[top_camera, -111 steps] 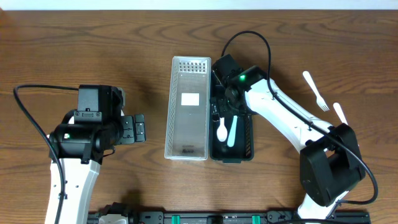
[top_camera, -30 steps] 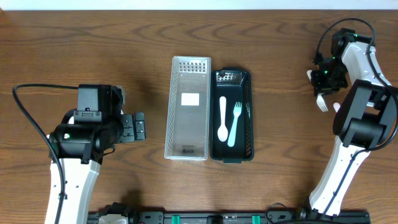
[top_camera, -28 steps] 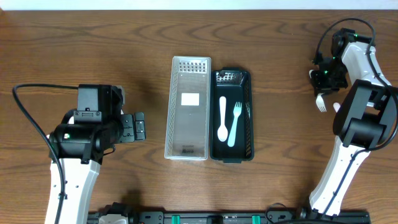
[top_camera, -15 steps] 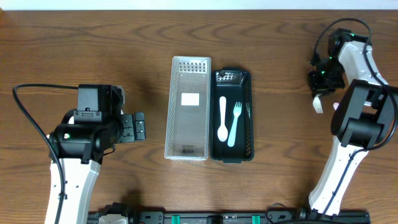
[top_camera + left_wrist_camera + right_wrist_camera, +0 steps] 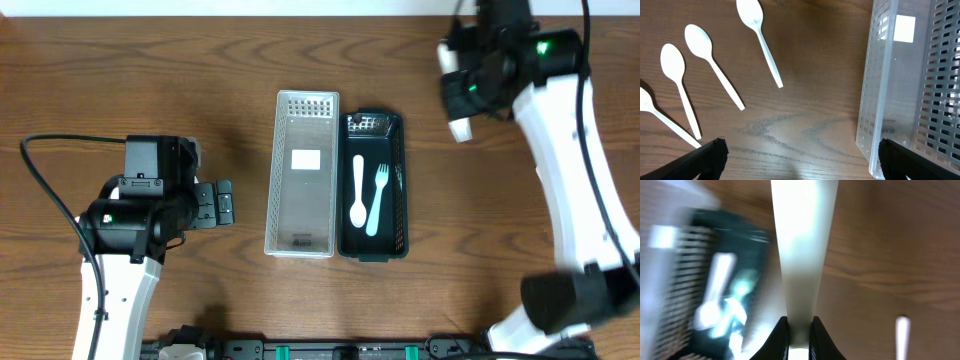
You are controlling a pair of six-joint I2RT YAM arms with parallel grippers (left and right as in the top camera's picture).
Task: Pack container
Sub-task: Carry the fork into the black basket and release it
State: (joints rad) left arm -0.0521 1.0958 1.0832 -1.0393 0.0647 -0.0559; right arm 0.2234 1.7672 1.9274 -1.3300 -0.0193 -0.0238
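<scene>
The black container (image 5: 404,205) lies at the table's middle with a white spoon (image 5: 358,190) and a white fork (image 5: 377,198) inside. My right gripper (image 5: 461,108) hangs above the table, up and to the right of the container, shut on a white plastic utensil (image 5: 460,129). In the right wrist view the utensil's flat handle (image 5: 802,245) is clamped between the fingers (image 5: 781,335), with the container (image 5: 740,245) blurred on the left. My left gripper (image 5: 228,208) stands open left of the clear basket (image 5: 275,190), holding nothing.
Several loose white spoons (image 5: 715,65) lie on the wood in the left wrist view, left of the clear perforated basket (image 5: 880,100). Another white utensil (image 5: 901,330) rests on the table to the right of the held one.
My right gripper closed on a white utensil at the far right, lifted it, and swung left toward the black container. The left arm has not moved.
</scene>
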